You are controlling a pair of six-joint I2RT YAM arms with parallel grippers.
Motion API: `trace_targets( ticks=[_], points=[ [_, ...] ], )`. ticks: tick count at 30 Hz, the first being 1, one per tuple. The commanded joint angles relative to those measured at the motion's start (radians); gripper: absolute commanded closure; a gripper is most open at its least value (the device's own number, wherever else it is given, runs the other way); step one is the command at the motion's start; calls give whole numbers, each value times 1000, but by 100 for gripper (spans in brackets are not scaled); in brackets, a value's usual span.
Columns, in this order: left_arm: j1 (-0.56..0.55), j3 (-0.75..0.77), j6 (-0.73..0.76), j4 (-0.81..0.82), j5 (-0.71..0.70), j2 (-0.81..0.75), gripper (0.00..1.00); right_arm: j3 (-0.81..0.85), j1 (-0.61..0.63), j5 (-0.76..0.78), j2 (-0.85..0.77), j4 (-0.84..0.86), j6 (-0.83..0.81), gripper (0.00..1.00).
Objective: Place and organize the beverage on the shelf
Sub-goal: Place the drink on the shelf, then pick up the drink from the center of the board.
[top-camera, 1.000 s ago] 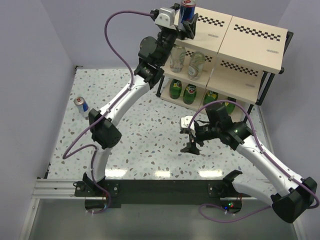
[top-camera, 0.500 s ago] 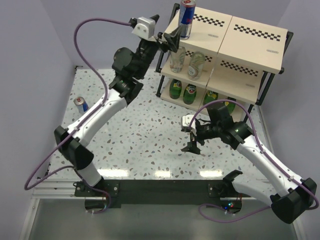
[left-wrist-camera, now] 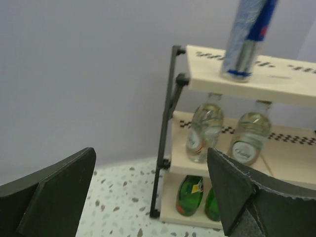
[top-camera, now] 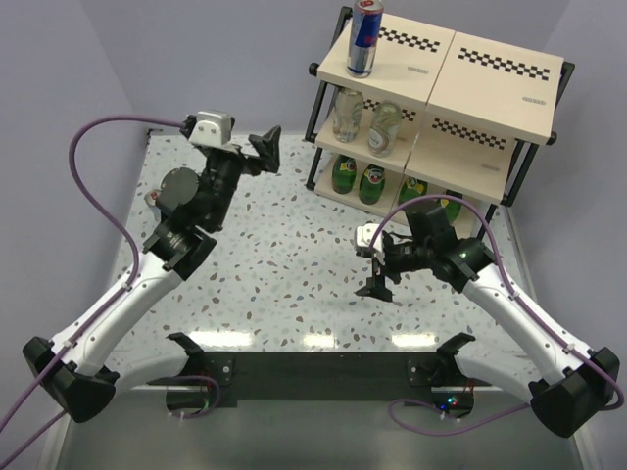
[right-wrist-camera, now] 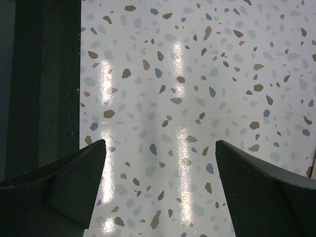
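Observation:
A blue-and-silver can point(top-camera: 364, 37) stands upright at the left end of the shelf's point(top-camera: 490, 73) top board. On the middle board are two clear bottles point(top-camera: 346, 113) point(top-camera: 384, 127), and green bottles point(top-camera: 345, 174) point(top-camera: 372, 183) point(top-camera: 413, 191) line the bottom board. My left gripper point(top-camera: 263, 155) hangs open and empty to the left of the shelf. Its wrist view looks up at the can point(left-wrist-camera: 247, 37), the clear bottles point(left-wrist-camera: 204, 133) and a green bottle point(left-wrist-camera: 190, 195). My right gripper point(top-camera: 377, 274) is open over the bare floor, in front of the shelf.
The shelf's black corner post point(left-wrist-camera: 168, 123) stands just ahead of my left gripper point(left-wrist-camera: 150, 158). Lilac walls close in the speckled floor point(top-camera: 294, 274) on three sides. A dark strip point(right-wrist-camera: 44, 74) edges the floor beside my right gripper point(right-wrist-camera: 160, 148).
My left gripper let go of the can on the top board and drew back down and to the left. That arm now covers the can that stood on the floor. My right jaws widened slightly.

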Motion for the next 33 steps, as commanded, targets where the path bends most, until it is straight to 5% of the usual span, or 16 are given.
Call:
trace_targets(
  ticks=[1,7,19,33],
  points=[
    [125,-97,-164,-187,-53,-50,0,-9,-6,0,13,33,-3,5],
    [460,-270,-436,-270,48,-82,0,-11,-5,8,13,40,0,4],
    [586,-240,-781,-694,-276,89,0,-9,-6,6,10,33,-6,4],
    [749,-110,-524,-469,-287,525,3,-6,-6,-6,2,23,-15,4]
  ],
)
